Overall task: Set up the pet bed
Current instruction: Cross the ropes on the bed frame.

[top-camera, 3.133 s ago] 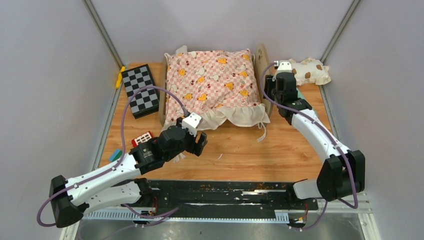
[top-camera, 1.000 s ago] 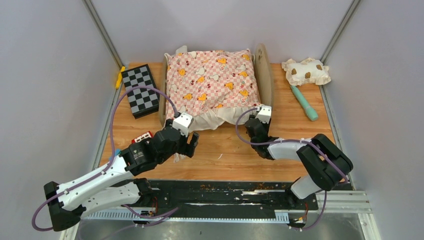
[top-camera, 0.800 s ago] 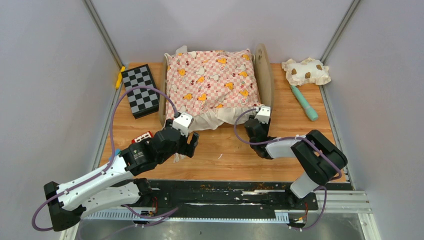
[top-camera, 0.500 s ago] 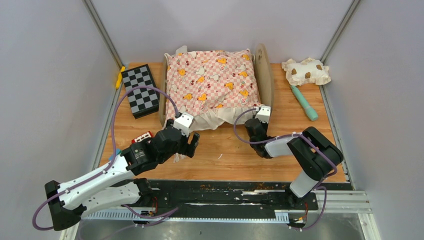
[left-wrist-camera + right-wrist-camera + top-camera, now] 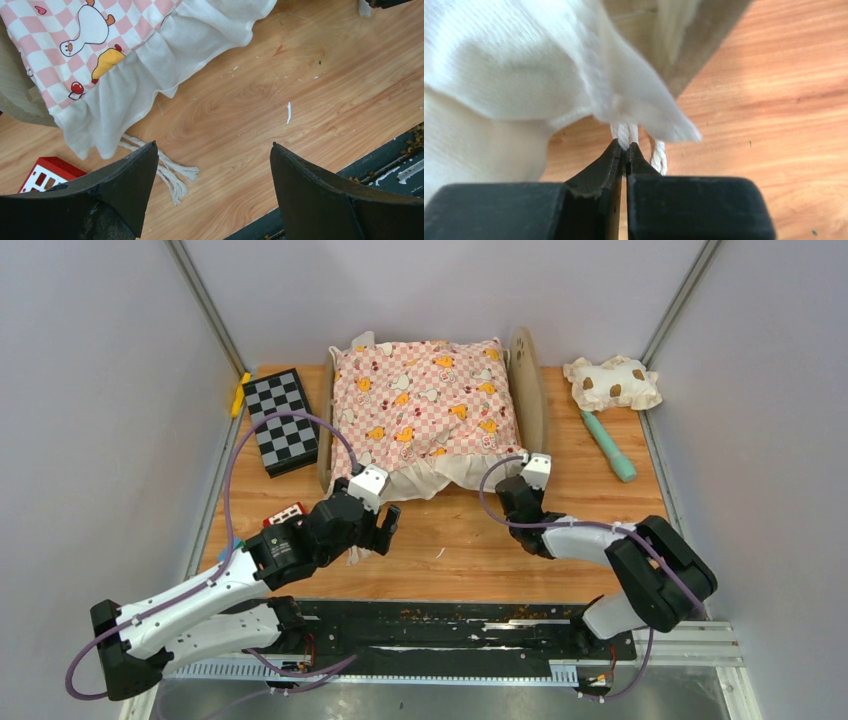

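The pet bed, a light-wood frame with a rounded headboard (image 5: 527, 390), stands at the back middle. The pink checkered ruffled cushion (image 5: 425, 405) covers its base and hangs over the near end. My right gripper (image 5: 522, 480) is at the cushion's near right corner. In the right wrist view it (image 5: 625, 147) is shut on the cushion's white tie cord (image 5: 626, 132), just under the white ruffle (image 5: 524, 75). My left gripper (image 5: 385, 528) is open and empty over the table by the near left corner. The left wrist view shows it (image 5: 213, 150) above another loose cord (image 5: 172, 177).
The cream brown-spotted pillow (image 5: 612, 382) lies at the back right with a teal stick (image 5: 608, 445) beside it. A checkerboard box (image 5: 281, 420) and a yellow piece (image 5: 240, 393) are at the back left. A red block (image 5: 283, 515) lies by my left arm.
My right arm came from the back right by the pillow to the cushion's near right corner, then shifted slightly right. My left arm drew back a little.
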`<state>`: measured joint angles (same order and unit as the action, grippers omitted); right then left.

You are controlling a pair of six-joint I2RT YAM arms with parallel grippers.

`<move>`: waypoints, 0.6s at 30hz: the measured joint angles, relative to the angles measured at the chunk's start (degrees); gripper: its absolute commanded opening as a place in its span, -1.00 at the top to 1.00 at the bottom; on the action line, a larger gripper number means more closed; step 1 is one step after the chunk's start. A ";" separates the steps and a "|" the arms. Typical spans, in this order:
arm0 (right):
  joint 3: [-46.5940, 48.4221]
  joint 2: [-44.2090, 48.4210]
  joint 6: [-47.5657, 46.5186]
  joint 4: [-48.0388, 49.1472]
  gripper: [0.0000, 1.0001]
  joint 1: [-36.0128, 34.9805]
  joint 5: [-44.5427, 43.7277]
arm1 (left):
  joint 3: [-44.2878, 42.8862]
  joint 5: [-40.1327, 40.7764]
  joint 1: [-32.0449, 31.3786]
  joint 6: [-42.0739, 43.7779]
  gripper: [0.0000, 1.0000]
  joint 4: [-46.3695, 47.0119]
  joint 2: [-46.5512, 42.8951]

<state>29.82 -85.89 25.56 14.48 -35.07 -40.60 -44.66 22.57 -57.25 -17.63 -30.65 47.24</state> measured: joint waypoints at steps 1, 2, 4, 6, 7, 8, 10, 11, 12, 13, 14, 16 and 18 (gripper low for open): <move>0.00 1.33 0.83 -2.12 1.00 0.02 0.63 | 0.00 -0.02 0.00 0.00 -0.79 0.00 0.07; 0.00 2.40 1.55 -4.00 1.00 0.02 1.16 | 0.00 -0.04 0.00 -0.04 -0.79 0.00 0.13; 0.00 4.61 2.91 -8.35 1.00 0.02 2.56 | 0.00 -0.17 0.00 -0.07 -0.79 0.00 0.13; 0.02 6.62 3.69 -12.46 1.00 0.02 4.09 | 0.00 -0.24 0.00 -0.09 -0.79 0.00 0.11; 0.02 7.69 4.00 -14.69 1.00 0.02 4.94 | 0.00 -0.31 0.00 -0.11 -0.79 0.00 0.11; 0.11 8.76 4.20 -16.87 1.00 0.02 5.75 | 0.00 -0.42 0.00 -0.13 -0.79 0.00 0.07; 0.46 10.54 4.44 -20.44 1.00 0.02 7.10 | 0.00 -0.57 0.00 -0.22 -0.79 0.00 -0.11; 0.83 11.41 4.42 -22.32 0.99 0.02 7.85 | 0.00 -0.63 0.00 -0.31 -0.79 0.00 -0.24; 1.27 12.17 4.42 -24.02 0.99 0.02 8.50 | 0.00 -0.68 0.00 -0.37 -0.79 0.00 -0.39; 1.75 12.98 4.39 -25.68 0.99 0.02 9.09 | 0.00 -0.76 0.00 -0.48 -0.79 0.00 -0.55; 2.19 13.75 4.39 -27.08 0.98 0.02 9.60 | 0.00 -0.90 0.00 -0.55 -0.79 0.00 -0.68; 3.13 15.39 4.39 -29.79 0.98 0.02 10.54 | 0.00 -1.09 0.00 -0.74 -0.79 0.00 -0.85; 3.89 16.74 4.37 -31.93 0.96 0.02 11.30 | 0.00 -1.29 0.00 -0.98 -0.79 0.00 -0.92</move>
<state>33.71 -69.14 29.93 -17.45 -35.05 -29.30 -44.66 21.28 -57.25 -18.61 -30.65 46.33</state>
